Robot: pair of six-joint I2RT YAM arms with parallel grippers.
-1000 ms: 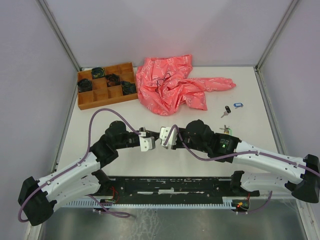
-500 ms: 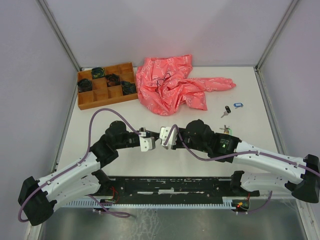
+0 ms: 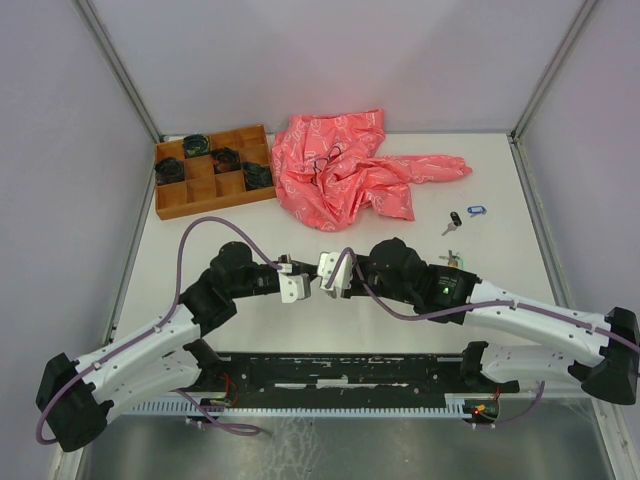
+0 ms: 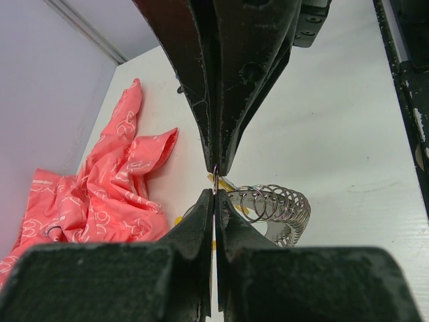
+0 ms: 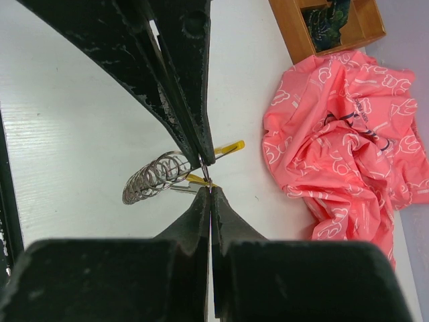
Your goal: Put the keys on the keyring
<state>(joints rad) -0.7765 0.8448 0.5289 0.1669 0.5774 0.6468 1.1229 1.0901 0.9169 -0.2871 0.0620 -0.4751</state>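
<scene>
Two keys [image 3: 476, 210] near pink cloth [image 3: 345, 172]; wooden tray [image 3: 215, 203] leftward.

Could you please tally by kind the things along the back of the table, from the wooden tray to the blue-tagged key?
Wooden tray: 1
Dark coiled bundles in it: 4
Pink cloth: 1
Keys: 2, the black-tagged key and the blue-tagged key
Total: 8

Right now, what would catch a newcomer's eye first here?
The crumpled pink cloth at the far middle of the table, brightest thing there. Next, mid-table, the left tool and right tool meet tip to tip, both shut on the silvery keyring. A wooden tray sits far left.
</scene>
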